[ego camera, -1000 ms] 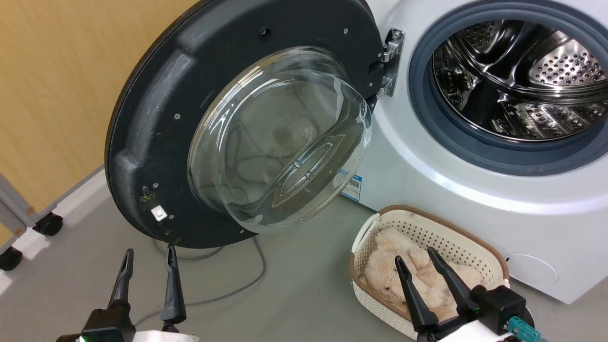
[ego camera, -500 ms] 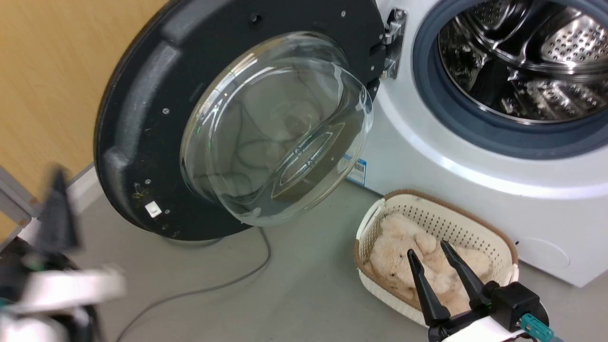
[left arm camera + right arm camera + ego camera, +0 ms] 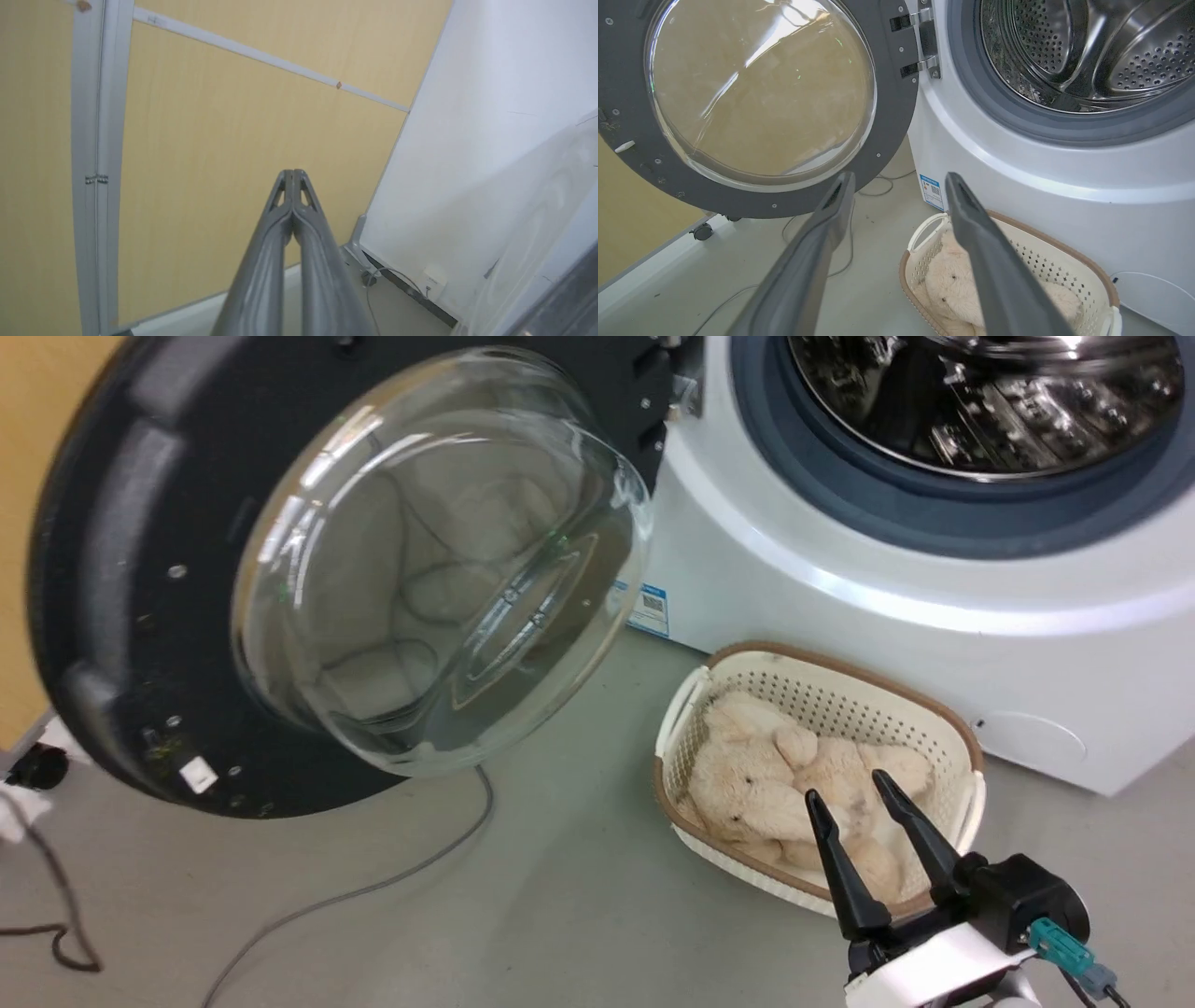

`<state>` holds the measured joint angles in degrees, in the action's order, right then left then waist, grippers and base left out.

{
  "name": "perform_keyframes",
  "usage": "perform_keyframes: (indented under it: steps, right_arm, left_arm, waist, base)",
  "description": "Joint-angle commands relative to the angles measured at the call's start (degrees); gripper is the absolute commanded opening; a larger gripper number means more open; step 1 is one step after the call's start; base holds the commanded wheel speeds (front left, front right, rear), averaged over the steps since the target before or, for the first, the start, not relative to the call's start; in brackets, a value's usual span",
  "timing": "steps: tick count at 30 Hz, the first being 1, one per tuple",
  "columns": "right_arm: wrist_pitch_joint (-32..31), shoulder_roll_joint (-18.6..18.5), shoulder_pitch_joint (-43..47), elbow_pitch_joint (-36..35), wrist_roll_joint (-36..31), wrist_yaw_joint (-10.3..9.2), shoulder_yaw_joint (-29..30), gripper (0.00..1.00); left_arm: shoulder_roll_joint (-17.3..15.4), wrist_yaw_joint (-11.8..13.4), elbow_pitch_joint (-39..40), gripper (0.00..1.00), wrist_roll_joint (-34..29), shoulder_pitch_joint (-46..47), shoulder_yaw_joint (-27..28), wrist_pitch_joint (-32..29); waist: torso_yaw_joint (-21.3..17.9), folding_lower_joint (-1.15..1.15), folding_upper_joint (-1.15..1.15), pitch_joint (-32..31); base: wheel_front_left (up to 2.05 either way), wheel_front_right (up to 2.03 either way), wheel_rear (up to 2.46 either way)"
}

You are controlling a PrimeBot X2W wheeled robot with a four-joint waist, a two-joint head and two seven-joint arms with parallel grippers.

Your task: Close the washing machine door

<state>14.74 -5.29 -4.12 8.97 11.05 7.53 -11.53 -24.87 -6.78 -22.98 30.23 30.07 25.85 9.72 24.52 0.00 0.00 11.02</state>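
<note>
The left gripper (image 3: pixel 293 173) is pressing its two fingers together on nothing, pointing at a wooden wall panel (image 3: pixel 210 163). The right gripper (image 3: pixel 847 786) is holding its fingers apart, gripping nothing, hovering above a basket (image 3: pixel 840 695) with a plush toy (image 3: pixel 756 784) lying inside. The washing machine door (image 3: pixel 429 560) is hanging wide open, left of the drum (image 3: pixel 980 401). The head view is cutting off the tops of both.

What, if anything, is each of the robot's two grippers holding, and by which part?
Nothing is held. The left gripper, long, dark and two-fingered, is shut with nothing between its tips. The right gripper is open and empty.
</note>
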Motion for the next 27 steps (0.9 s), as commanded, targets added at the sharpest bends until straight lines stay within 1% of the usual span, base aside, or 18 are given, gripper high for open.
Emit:
perform_keyframes:
  steps: [1, 4, 7, 9, 11, 14, 16, 19, 24, 27]
  right_arm:
    - [0.25, -0.28, -1.02, 0.1, -0.42, -0.04, -0.14, 1.0]
    - [0.26, -0.27, -1.45, 0.26, -0.34, -0.04, -0.37, 1.0]
    - [0.26, -0.26, -1.61, 0.36, -0.26, -0.04, -0.33, 1.0]
    - [0.26, -0.27, -1.63, 0.41, -0.23, -0.04, -0.35, 1.0]
    - [0.26, -0.27, -1.52, 0.47, -0.2, -0.04, -0.31, 1.0]
    - [0.26, -0.24, -1.3, 0.55, -0.12, -0.04, -0.02, 1.0]
    - [0.26, -0.16, -1.18, 0.68, -0.07, -0.04, 0.14, 1.0]
    - [0.26, 0.09, -1.15, 1.01, 0.0, -0.04, 0.14, 1.0]
    - [0.26, 0.58, -1.0, 1.47, 0.38, -0.04, -0.06, 1.0]
    - [0.26, 0.9, -0.67, 1.72, 0.7, -0.04, 0.21, 1.0]
  left_arm:
    - [-0.26, -0.4, -3.02, 0.0, 3.03, 1.45, 0.54, -2.96]
    - [-0.58, -0.54, -11.55, 0.0, 12.35, 4.46, 3.54, -12.29]
    - [-0.63, -0.6, -18.28, 0.0, 20.96, 6.53, 6.98, -21.26]
    - [-0.32, -0.63, -21.39, 0.0, 26.8, 7.88, 9.49, -27.25]
    - [0.27, -0.66, -22.68, 0.0, 32.43, 8.8, 11.24, -34.09]
    - [1.64, -0.68, -19.62, 0.0, 39.52, 8.37, 11.65, -43.56]
    - [2.48, -0.68, -17.33, 0.0, 42.78, 7.09, 11.51, -48.47]
    - [3.43, -0.69, -13.86, 0.0, 45.49, 4.37, 10.26, -54.55]
    - [4.61, -0.68, -10.04, 0.0, 48.68, 0.41, 9.13, -62.57]
    - [5.08, 0.06, -7.45, 0.0, 49.84, -2.17, 8.4, -66.87]
  waist:
    - [-0.78, 0.0, 0.0, 0.56]
    - [-1.59, 0.0, 0.0, 0.85]
    - [-2.05, 0.0, 0.0, 0.96]
    - [-2.28, 0.0, 0.0, 0.93]
    - [-2.42, 0.0, 0.0, 0.78]
    - [-2.43, 0.0, 0.0, 0.52]
    - [-2.36, 0.0, 0.0, 0.25]
    - [-2.33, 0.0, 0.0, -0.34]
    - [-2.66, 0.0, 0.0, -1.79]
    - [-3.11, 0.0, 0.0, -2.92]
  base:
    - [0.0, 0.0, 0.0]
    - [0.0, 0.0, 0.0]
    - [0.0, 0.0, 0.0]
    - [0.0, 0.0, 0.0]
    - [0.0, 0.0, 0.0]
    - [0.0, 0.0, 0.0]
    - [0.0, 0.0, 0.0]
    - [0.0, 0.0, 0.0]
    - [0.0, 0.0, 0.0]
    - [0.0, 0.0, 0.0]
